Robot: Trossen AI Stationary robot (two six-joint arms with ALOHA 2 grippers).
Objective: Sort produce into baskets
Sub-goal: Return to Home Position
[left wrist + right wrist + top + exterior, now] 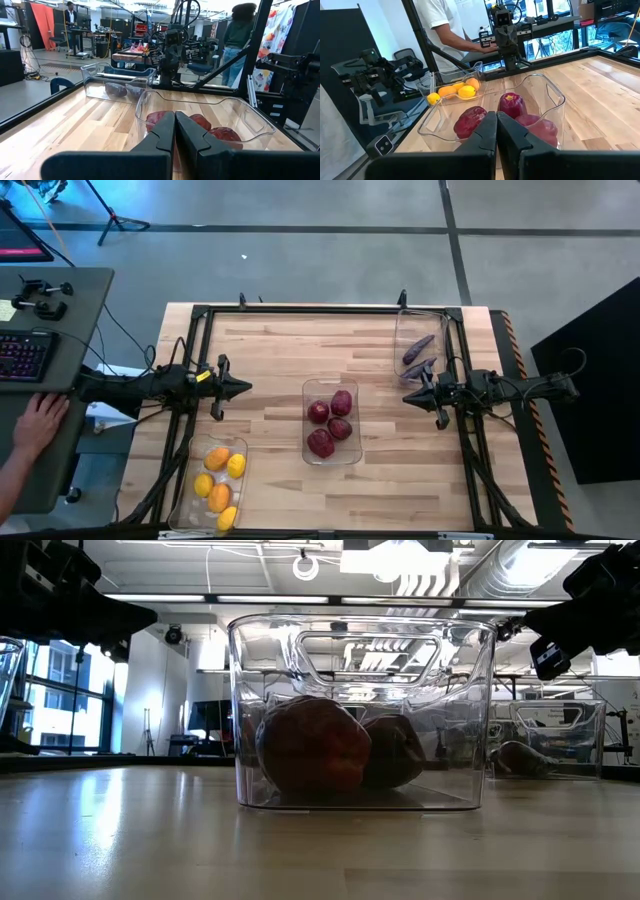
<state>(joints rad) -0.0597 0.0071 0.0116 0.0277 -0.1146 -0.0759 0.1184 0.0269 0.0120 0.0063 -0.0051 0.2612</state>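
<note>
Produce [320, 443] sits sorted in three baskets [330, 382]; with left gripper [243, 388] and right gripper [408, 396] clenched empty, draw both arms back level, clear of rims.

Bare wood of the table [280, 345] runs wide across the far half, from the left edge to the far-right bin [399, 340]. The middle bin [306, 420] stands in the centre, between the left gripper [247, 388] and the right gripper [407, 396]. Both have their fingers together, and an open strip separates each from that bin. The near-left bin [188, 480] blocks its corner; the near right lies bare.
</note>
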